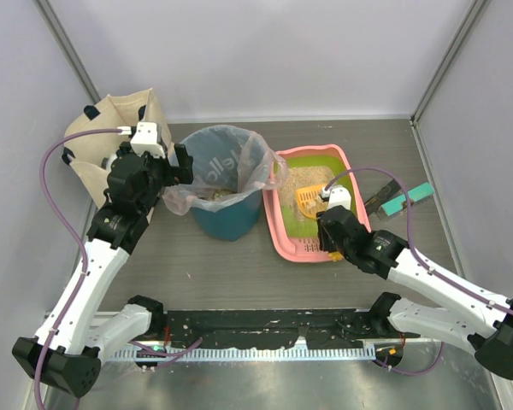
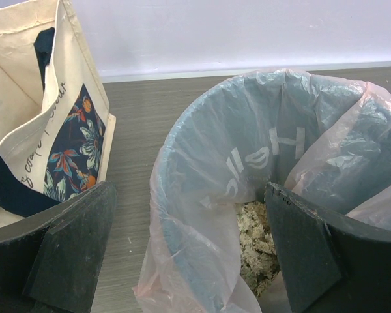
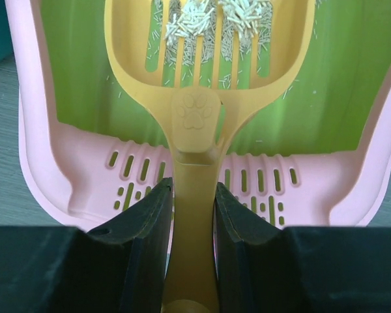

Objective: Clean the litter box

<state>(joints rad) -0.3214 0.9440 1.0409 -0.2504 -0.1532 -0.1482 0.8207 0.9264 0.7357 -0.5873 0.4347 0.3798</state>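
Observation:
The pink litter box (image 1: 276,224) with its lime-green floor lies right of centre, beige litter heaped inside. In the right wrist view its slotted ledge (image 3: 85,176) runs just below my fingers. My right gripper (image 1: 327,218) (image 3: 193,190) is shut on the handle of the orange slotted scoop (image 1: 309,202) (image 3: 208,72), whose blade holds some litter pellets over the green floor. My left gripper (image 1: 178,166) (image 2: 189,190) is open, its jaws empty in the air above the left side of the teal bin (image 1: 227,184) (image 2: 182,153), neither finger inside the clear bag.
A cream tote bag (image 1: 111,137) (image 2: 32,117) stands left of the bin, close to my left arm. Clumped litter (image 2: 254,241) lies at the bin's bottom. A teal and black tool (image 1: 402,201) lies right of the litter box. Walls close in on three sides.

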